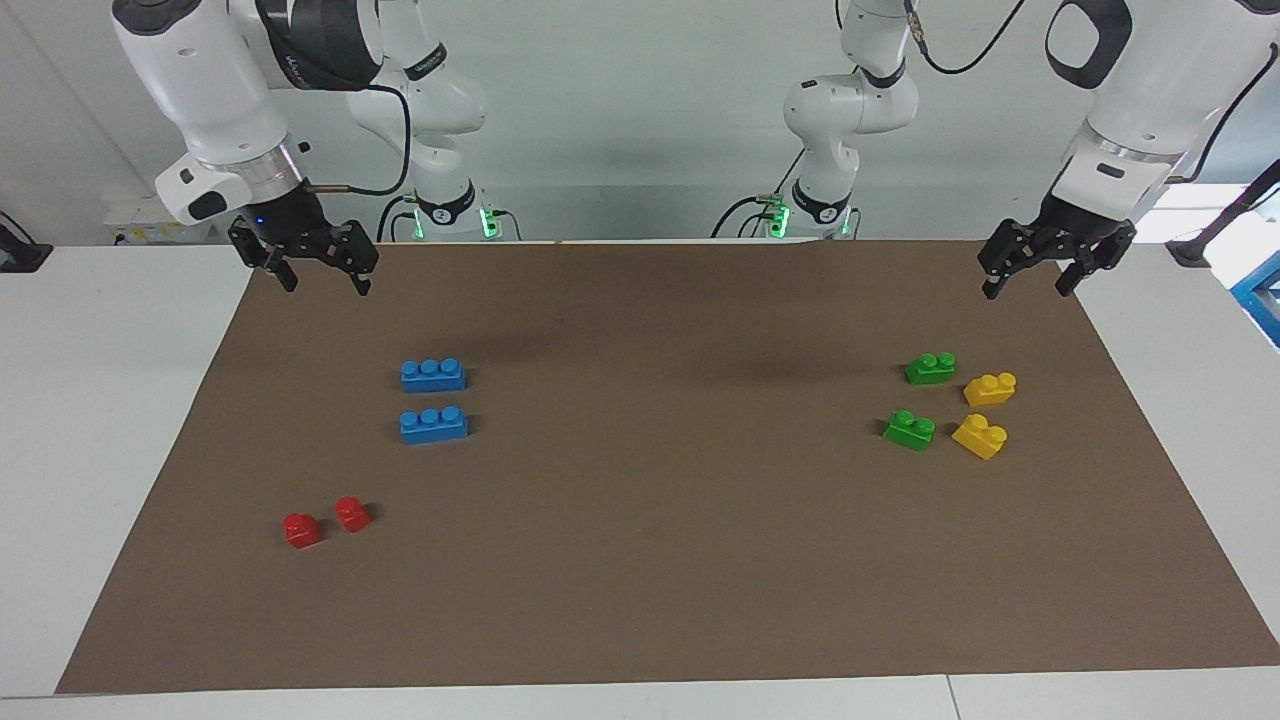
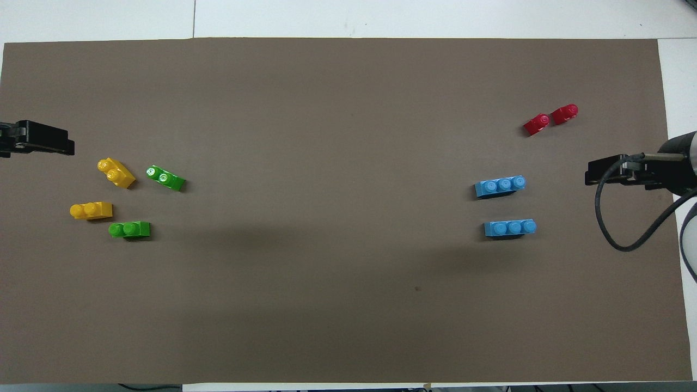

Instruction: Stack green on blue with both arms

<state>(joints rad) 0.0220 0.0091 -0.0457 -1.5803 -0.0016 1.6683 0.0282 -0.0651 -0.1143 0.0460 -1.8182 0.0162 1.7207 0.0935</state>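
Note:
Two green bricks lie on the brown mat toward the left arm's end, also seen from overhead. Two blue three-stud bricks lie side by side toward the right arm's end, one nearer the robots, one farther. My left gripper hangs open in the air above the mat's edge, holding nothing. My right gripper hangs open and empty above the mat's edge at its own end.
Two yellow two-stud bricks sit beside the green ones, closer to the table's end. Two small red bricks lie farther from the robots than the blue ones. The brown mat covers most of the white table.

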